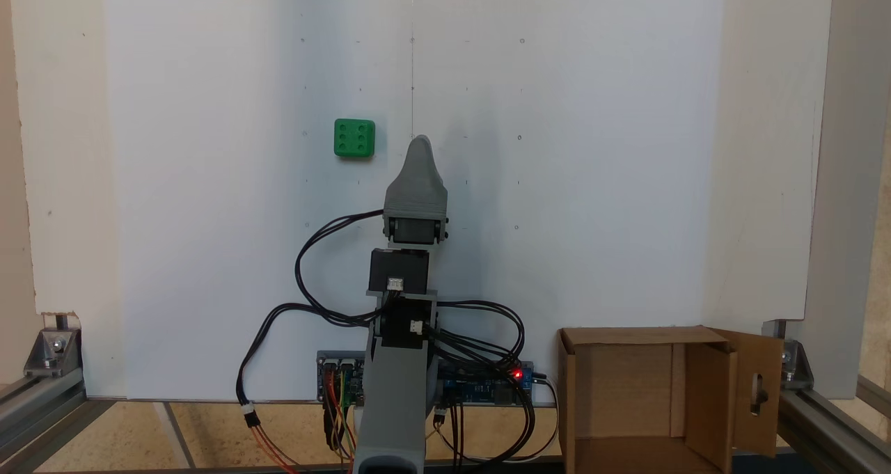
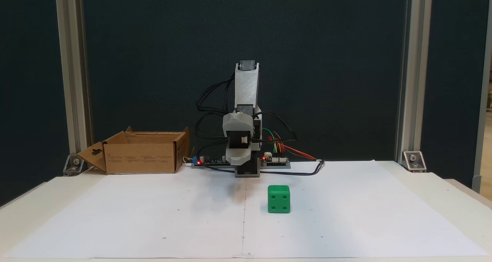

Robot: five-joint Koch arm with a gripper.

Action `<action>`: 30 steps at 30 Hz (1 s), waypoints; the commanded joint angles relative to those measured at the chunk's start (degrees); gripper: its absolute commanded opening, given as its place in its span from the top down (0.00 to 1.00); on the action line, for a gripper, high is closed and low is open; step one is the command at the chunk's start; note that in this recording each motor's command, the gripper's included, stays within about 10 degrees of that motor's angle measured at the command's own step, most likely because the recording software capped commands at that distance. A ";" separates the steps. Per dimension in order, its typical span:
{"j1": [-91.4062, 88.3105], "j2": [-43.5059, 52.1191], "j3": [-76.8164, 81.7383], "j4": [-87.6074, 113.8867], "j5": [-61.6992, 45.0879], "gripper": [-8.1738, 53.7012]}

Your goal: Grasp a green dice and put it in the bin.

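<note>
Paper (image 1: 557,182), white and flat, covers the surface (image 2: 442,192) under my end effector (image 1: 420,142). My end effector hangs above the paper and touches nothing. Its two jaws line up one behind the other, so I see just one gray tip, and I cannot tell if it is wide or narrow. It holds nothing that I can see.

Near my end effector sits the green dice (image 1: 354,138). From above, the dice is just to the left of my tip, with six dots facing up. From the front, the green dice (image 2: 279,199) sits on the paper to the right of my end effector (image 2: 239,162) and closer to the camera. It rests flat and is apart from me.

Behind my end effector is my gray arm (image 2: 246,89), with black wires (image 1: 306,251) looping around it. At my base lies a small board (image 1: 487,383) with a red light.

Far from my end effector stands the bin (image 2: 142,152), a brown cardboard box, open on top. It sits beside my base, well apart from the dice. One flap (image 1: 759,383) has a slot cut in it.
</note>
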 commanded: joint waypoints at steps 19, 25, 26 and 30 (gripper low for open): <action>-5.36 14.24 -13.71 36.12 -5.71 0.16; -5.19 14.15 -25.84 58.78 -5.71 0.20; -5.19 14.15 -27.60 62.82 -5.71 0.20; -6.50 13.97 -33.22 77.94 -5.54 0.20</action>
